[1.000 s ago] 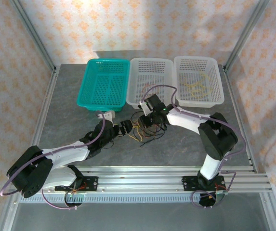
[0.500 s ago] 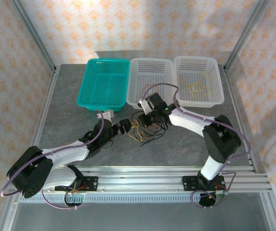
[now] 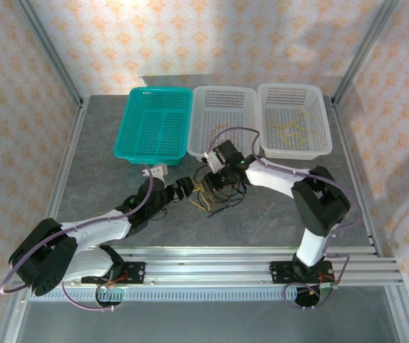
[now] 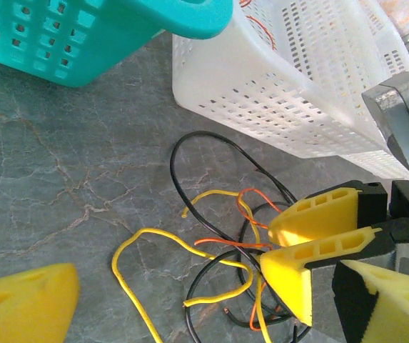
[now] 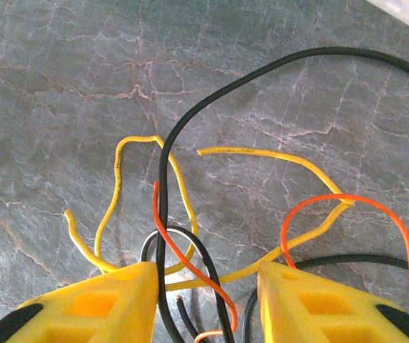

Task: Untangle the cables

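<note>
Your right claw (image 5: 208, 286) is partly open, low over the grey marbled worktop (image 5: 61, 86). Its two yellow fingers (image 5: 97, 307) stand apart with a clear gap between them. The tangle of thin loopy cables (image 3: 215, 194) lies on the worktop right at this claw, and several strands run into the gap.

- **Thin black wire** (image 5: 162, 186): it comes straight in beside the left-hand finger, then sweeps out ahead of the claw in a wide arc.
- **Thin orange-red wire** (image 5: 361, 198): it humps up just ahead of the right-hand finger, and another stretch of it crosses the gap.
- **Thin yellow wire** (image 5: 116, 168): it loops ahead of the claw and passes under the black one.

The gap is far wider than any strand and nothing looks pinched, so this claw has hold of nothing that you can see.

Your left claw (image 4: 204, 293) is spread wide and holds nothing. It faces the right claw from the other side of the tangle. A yellow loop lies flat on the worktop ahead of it, in line with its gap. From its wrist view, the right claw's fingers dip into the knot where black, orange-red and yellow cross.

Beyond both claws three perforated plastic baskets stand in a row. The teal basket (image 3: 122, 143) is beyond the left claw. The middle white basket (image 3: 225, 89) is just behind the right claw. The far white basket (image 3: 293, 86) is further out on the right claw's side. Another yellow strand lies inside that far basket, well apart from the tangle.
</note>
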Tool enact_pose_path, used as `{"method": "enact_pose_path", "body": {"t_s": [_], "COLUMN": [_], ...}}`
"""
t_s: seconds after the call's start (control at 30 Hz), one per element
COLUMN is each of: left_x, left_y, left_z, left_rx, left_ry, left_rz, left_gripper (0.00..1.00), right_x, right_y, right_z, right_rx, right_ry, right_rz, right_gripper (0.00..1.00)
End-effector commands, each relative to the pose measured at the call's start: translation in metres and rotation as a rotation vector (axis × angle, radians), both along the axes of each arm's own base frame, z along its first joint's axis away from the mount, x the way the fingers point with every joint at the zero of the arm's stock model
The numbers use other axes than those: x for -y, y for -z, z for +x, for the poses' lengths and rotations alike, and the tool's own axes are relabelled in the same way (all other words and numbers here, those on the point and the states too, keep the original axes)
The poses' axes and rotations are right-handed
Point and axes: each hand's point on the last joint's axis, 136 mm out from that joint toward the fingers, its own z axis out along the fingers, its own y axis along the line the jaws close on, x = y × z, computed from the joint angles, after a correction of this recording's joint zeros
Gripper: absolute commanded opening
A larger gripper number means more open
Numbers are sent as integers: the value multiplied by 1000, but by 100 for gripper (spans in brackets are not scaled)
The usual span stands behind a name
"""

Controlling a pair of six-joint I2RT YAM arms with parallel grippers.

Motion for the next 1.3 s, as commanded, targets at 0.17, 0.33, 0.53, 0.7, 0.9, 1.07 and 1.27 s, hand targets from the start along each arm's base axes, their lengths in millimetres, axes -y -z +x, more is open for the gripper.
{"method": "enact_pose_path", "body": {"t_s": [0.17,0.33,0.53,0.7,0.9,1.07,1.27], "left_x": [-6,-6,-1,3,11,11,5], "left_y": [-4,-4,-3,-3,-1,2,4], "left_z": [1,2,4,7,13,11,8], "left_rx": [14,14,7,3,-8,-17,-22], "left_ry": [-26,-29,-9,2,19,12,-6], "left_rz": [-13,-11,-7,-4,-7,-31,-38], "left_gripper": [92,92,93,94,94,94,94], "right_x": [-6,-5,-3,-2,5,7,10], "right_y": [-10,-17,-33,-50,-49,-33,-21], "right_z": [8,9,12,10,7,9,12], "right_rx": [40,57,96,121,125,115,99], "right_ry": [-1,10,29,42,55,33,21], "right_rz": [14,19,38,71,57,8,-57], "right_gripper": [27,14,4,0,3,21,26]}}
